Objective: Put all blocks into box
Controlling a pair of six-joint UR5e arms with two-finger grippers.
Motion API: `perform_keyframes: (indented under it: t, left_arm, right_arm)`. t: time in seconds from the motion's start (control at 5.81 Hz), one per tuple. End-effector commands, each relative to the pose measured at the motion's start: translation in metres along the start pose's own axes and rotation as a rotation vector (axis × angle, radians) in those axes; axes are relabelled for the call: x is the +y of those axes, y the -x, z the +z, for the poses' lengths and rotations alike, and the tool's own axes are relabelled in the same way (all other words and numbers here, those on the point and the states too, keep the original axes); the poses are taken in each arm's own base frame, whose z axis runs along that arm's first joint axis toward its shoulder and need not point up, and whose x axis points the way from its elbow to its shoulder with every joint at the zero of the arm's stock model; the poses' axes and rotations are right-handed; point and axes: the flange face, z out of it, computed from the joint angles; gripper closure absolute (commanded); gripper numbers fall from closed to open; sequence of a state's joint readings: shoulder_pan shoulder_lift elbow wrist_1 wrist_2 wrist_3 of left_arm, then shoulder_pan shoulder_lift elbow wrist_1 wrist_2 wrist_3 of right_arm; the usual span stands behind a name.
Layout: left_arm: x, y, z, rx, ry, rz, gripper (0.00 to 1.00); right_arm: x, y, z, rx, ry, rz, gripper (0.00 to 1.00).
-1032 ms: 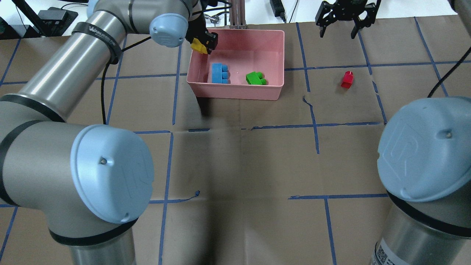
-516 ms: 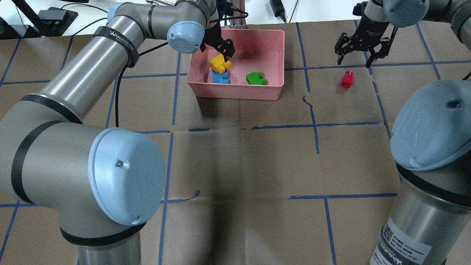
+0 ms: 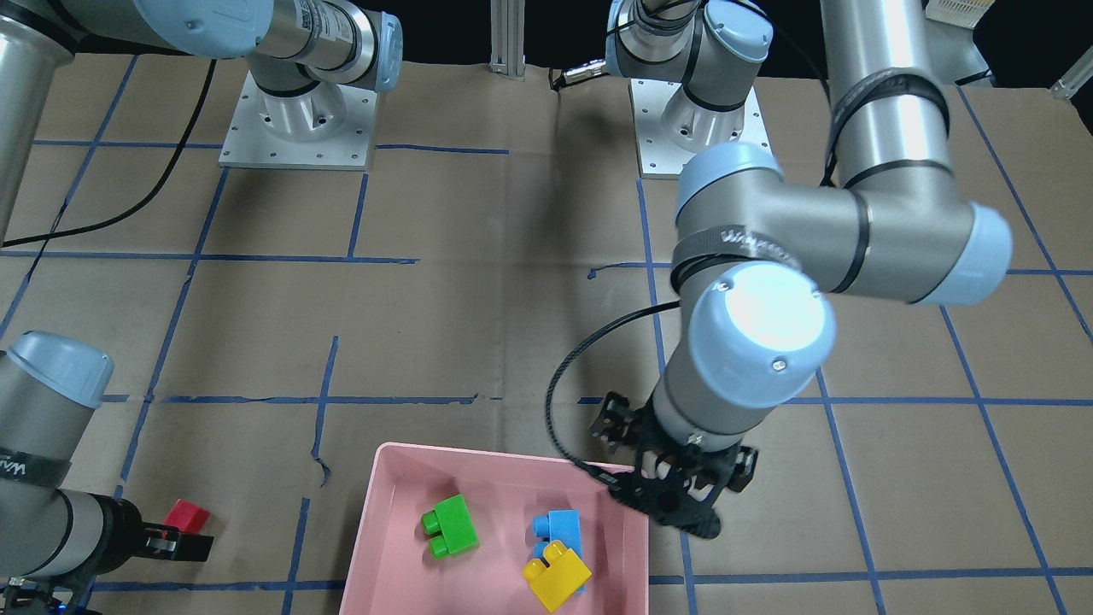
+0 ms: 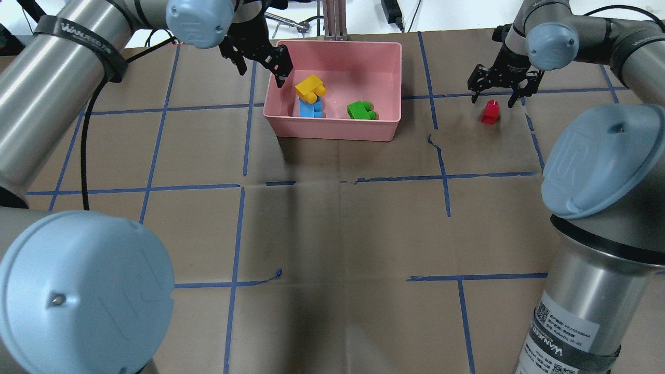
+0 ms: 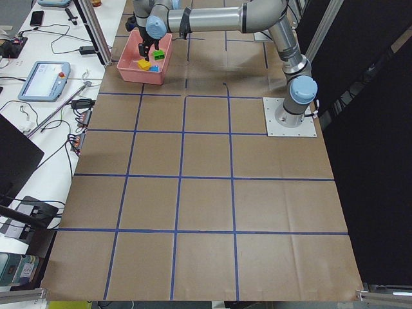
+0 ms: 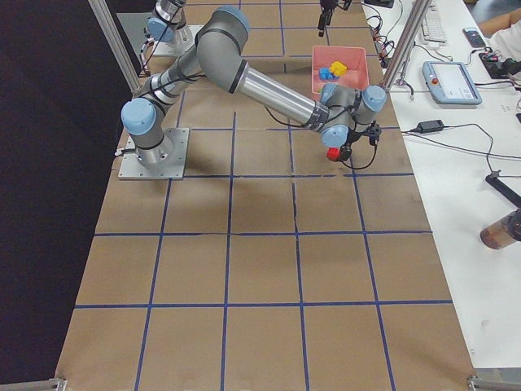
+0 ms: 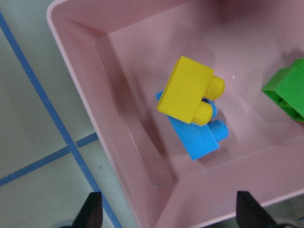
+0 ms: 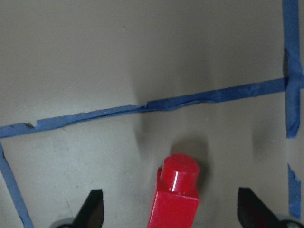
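The pink box [image 4: 332,133] stands at the far middle of the table. In it the yellow block [image 4: 310,87] rests partly on the light blue block [image 4: 312,109], with the green block [image 4: 360,110] to their right. My left gripper [image 4: 262,78] is open and empty above the box's near left corner. The left wrist view shows the yellow block [image 7: 187,90], the blue block [image 7: 199,137] and the green block [image 7: 287,90]. The red block [image 4: 490,112] lies on the table to the right of the box. My right gripper [image 4: 493,99] is open just above it, and the red block [image 8: 173,199] lies between the fingers.
An aluminium post [image 4: 335,21] stands just beyond the box's far wall. Cables and a power adapter [image 4: 389,10] lie past the table's far edge. Blue tape lines [image 4: 447,176] cross the brown table cover. The front-facing view shows the box [image 3: 376,512] near the table's far edge.
My left gripper let go of the yellow block, which now lies on the blue block, and moved back to the left. My right gripper moved down and closer over the red block.
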State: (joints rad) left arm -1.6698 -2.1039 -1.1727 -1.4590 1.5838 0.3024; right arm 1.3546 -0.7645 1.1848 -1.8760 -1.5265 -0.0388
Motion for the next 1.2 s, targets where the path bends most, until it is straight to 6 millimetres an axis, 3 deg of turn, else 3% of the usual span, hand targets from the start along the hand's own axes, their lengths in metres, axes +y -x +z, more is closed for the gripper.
perform_keyframes:
  t: [0.0,0.17,0.34,0.52,0.69,0.86,1.03]
  left_arm:
    - [0.084,0.020,-0.053,-0.011,0.019,-0.097,0.00]
    - [0.110,0.015,-0.089,-0.014,0.046,-0.166,0.00]
    - [0.118,0.007,-0.092,-0.015,0.080,-0.262,0.00]
    - [0.125,0.003,-0.108,-0.008,0.046,-0.264,0.00]
    - [0.135,0.002,-0.122,-0.022,0.025,-0.264,0.00]
    - [0.145,0.001,-0.121,-0.022,0.042,-0.268,0.00]
    - [0.153,0.000,-0.131,-0.023,0.032,-0.272,0.00]
  right_arm:
    - [0.000,-0.001,0.004,0.006,0.009,0.003,0.26]
    - [0.001,-0.001,0.003,0.004,0.014,-0.002,0.51]
    - [0.001,0.000,0.003,0.002,0.014,-0.003,0.76]
    - [0.001,0.000,0.002,0.002,0.014,-0.003,0.90]
    - [-0.001,0.000,-0.009,0.003,-0.004,-0.007,0.91]
    - [0.001,0.002,-0.043,0.003,-0.047,-0.009,0.91]
    - [0.011,0.007,-0.093,0.002,-0.082,-0.014,0.91]
